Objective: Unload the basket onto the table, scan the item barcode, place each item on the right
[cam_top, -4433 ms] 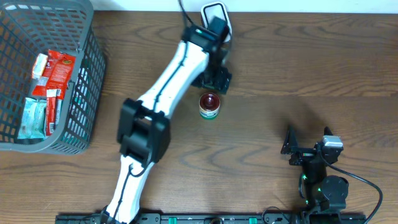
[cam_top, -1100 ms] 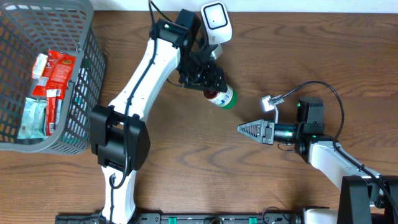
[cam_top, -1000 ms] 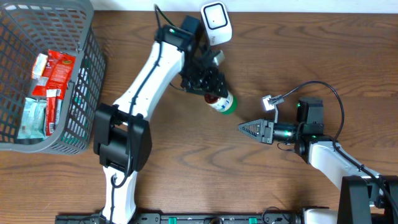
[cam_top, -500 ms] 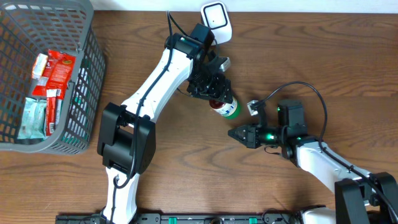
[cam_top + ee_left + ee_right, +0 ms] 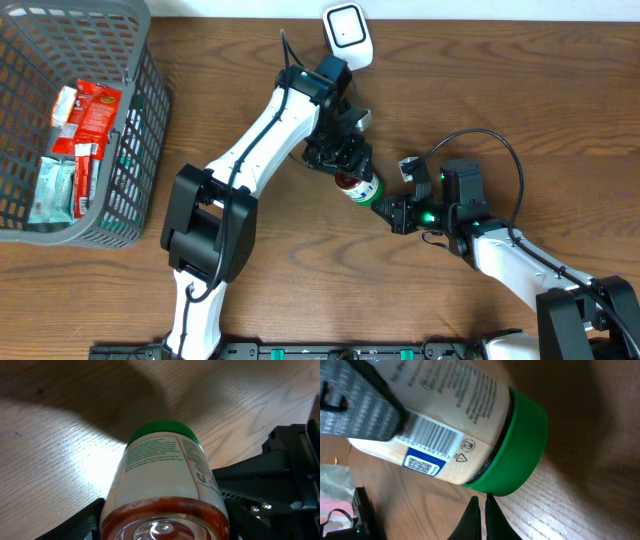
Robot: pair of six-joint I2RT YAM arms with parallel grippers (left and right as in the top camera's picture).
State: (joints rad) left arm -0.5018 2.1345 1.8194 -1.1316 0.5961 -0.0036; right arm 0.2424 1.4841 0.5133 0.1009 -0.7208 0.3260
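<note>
Brown wooden table (image 5: 520, 90) carries a grey basket (image 5: 148, 110) of packets at its left edge and a white device (image 5: 345, 25) at the far side. The left gripper (image 5: 343, 160) has its fingers spread around the body of a jar (image 5: 358, 186), holding it tilted, green lid (image 5: 370, 194) pointing at the right gripper (image 5: 388, 210). That gripper's fingers are pressed together on nothing, tips just beside the lid; the jar's barcode (image 5: 432, 436) faces the right wrist camera
</note>
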